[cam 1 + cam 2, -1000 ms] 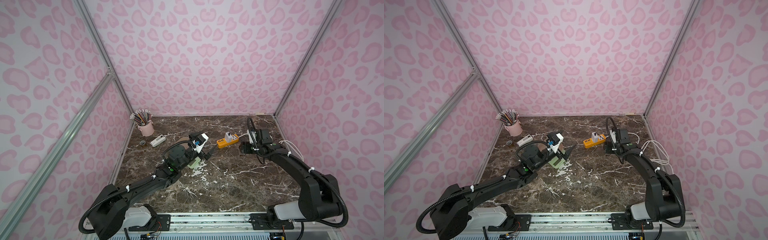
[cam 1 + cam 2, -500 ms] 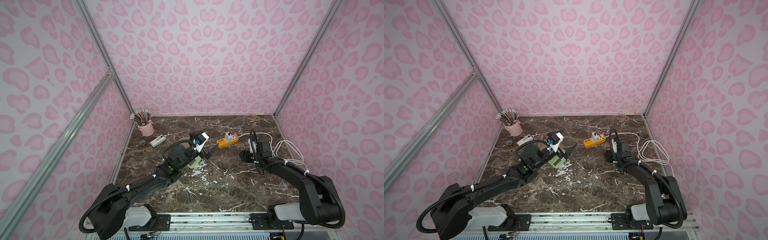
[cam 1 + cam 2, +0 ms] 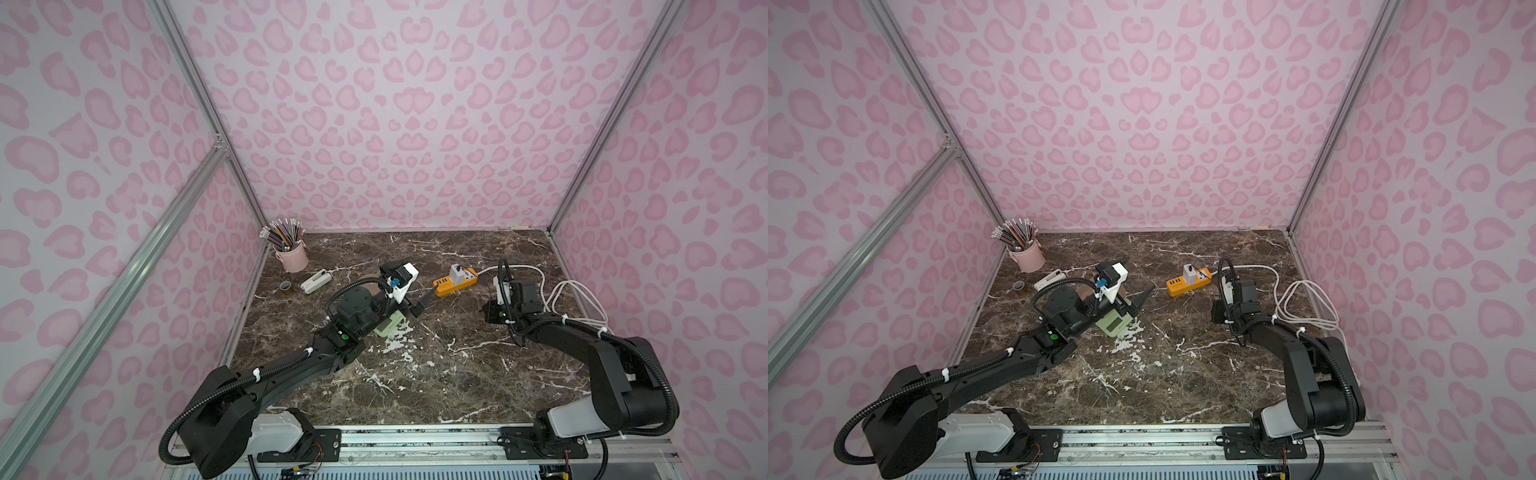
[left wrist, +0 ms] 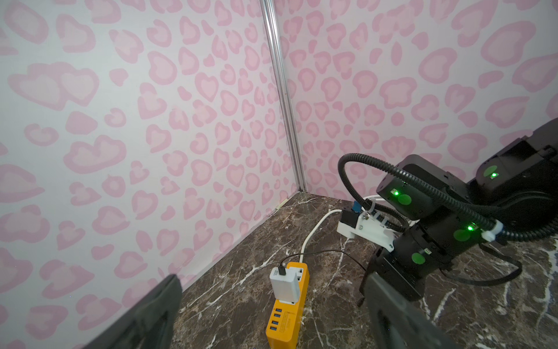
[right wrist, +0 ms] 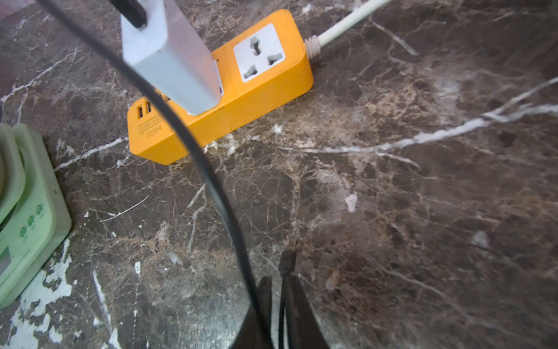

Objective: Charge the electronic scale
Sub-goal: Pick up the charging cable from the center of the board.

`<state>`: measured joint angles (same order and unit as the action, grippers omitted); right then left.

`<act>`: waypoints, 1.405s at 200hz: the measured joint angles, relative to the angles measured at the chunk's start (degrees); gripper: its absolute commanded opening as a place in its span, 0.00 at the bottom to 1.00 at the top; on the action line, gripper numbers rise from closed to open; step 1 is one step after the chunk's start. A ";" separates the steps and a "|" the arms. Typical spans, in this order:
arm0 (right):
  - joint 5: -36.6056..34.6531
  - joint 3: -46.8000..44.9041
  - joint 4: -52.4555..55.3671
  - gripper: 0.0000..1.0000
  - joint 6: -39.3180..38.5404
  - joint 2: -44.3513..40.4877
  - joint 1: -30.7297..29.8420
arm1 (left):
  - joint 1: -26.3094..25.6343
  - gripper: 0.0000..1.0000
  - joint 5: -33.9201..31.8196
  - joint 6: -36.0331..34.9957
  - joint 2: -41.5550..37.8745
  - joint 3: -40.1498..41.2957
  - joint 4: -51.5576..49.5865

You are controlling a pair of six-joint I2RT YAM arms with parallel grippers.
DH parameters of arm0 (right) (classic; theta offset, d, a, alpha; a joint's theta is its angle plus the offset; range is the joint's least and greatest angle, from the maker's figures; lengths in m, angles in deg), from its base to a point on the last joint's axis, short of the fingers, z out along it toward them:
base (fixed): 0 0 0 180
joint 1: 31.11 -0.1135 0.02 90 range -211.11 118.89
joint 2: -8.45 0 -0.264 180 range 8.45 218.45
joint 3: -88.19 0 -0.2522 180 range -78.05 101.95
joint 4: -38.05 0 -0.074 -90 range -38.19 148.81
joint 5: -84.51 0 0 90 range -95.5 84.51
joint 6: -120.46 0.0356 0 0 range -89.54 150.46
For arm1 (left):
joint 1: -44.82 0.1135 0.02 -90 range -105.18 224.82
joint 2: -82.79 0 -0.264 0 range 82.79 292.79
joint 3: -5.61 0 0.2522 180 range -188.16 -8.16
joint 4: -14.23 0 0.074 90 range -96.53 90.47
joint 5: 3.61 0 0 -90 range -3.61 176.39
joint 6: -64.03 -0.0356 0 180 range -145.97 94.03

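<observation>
PLACE: robot lab booth | EVIDENCE: pink printed walls [image 3: 407, 124], aluminium frame posts [image 3: 616, 112] (marble-look tabletop [image 3: 436, 374])

orange power strip [image 3: 444, 286], white charger [image 3: 457, 274] plugged in; pink pencil cup [image 3: 293, 260] far corner

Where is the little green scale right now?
In both top views the green scale sits mid-table under the left arm, left of the orange power strip.

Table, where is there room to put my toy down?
The front of the table, near the rail, is bare. So is the back edge along the wall, between pencil cup and power strip. It is crowded around the scale, the power strip and the white cord.
</observation>
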<state>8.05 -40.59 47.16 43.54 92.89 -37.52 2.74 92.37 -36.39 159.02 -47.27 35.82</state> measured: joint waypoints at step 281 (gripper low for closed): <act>36.98 8.26 -2.47 0.03 16.96 5.18 0.09 | 1.81 0.56 21.51 0.79 35.76 -9.77 2.16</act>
<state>45.03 -32.33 44.69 60.51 98.07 -37.43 4.55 113.88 -35.60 194.78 -57.04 37.99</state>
